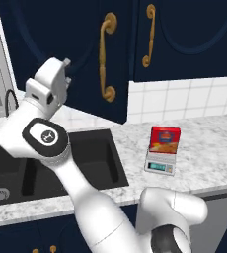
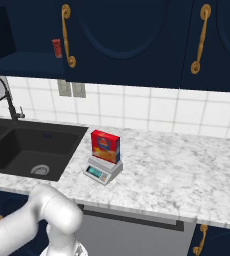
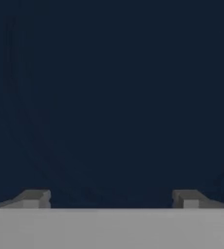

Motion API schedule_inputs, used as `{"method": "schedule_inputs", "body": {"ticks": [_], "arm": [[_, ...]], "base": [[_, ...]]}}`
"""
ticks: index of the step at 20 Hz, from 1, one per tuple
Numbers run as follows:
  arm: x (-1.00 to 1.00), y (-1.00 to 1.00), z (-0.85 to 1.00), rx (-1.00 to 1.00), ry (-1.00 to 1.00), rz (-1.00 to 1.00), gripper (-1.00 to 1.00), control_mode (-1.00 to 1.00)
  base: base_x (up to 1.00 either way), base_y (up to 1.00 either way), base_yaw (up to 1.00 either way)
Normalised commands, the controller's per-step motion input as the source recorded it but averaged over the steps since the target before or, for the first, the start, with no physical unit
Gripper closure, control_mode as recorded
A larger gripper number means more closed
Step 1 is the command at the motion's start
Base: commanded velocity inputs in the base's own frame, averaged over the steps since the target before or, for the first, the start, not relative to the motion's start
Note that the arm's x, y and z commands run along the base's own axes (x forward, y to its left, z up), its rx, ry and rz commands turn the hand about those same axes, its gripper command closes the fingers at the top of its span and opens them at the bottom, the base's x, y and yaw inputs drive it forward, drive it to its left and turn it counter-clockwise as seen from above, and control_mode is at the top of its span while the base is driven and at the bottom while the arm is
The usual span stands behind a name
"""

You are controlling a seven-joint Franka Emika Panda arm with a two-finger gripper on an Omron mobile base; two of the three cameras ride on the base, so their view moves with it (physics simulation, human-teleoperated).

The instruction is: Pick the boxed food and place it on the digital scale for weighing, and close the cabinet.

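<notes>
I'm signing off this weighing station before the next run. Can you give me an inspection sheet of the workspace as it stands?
Surface: marble counter, bare right of the scale.
Job's things: boxed food upright on the digital scale; cabinet door ajar.
Clutter: small red cup on the open cabinet shelf.
Grippers: tool open, empty, facing the navy door close up.
Cables: nothing seen.
Surroundings: black sink, faucet, tiled backsplash, wall outlet.
</notes>
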Motion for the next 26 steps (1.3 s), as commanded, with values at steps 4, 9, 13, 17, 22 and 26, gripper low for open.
{"method": "schedule_inputs", "body": {"ticks": [4,9,13,17,22,26], "arm": [[1.0,-0.97,0.16,0.18,0.02,0.16,-1.0,-1.0],[1.0,-0.85,0.0,0.15,0.09,0.27,-1.0,-1.0],[1.0,-0.75,0.0,0.11,0.15,0.32,-1.0,-1.0],[1.0,-0.58,0.0,0.07,0.14,0.34,-1.0,-1.0],[1.0,-0.46,0.0,0.05,0.1,0.33,-1.0,-1.0],[1.0,-0.35,0.0,0.03,0.06,0.31,-1.0,-1.0]], "base": [[0.0,0.0,0.0],[0.0,0.0,0.0],[0.0,0.0,0.0],[0.0,0.0,0.0],[0.0,0.0,0.0],[0.0,0.0,0.0]]}}
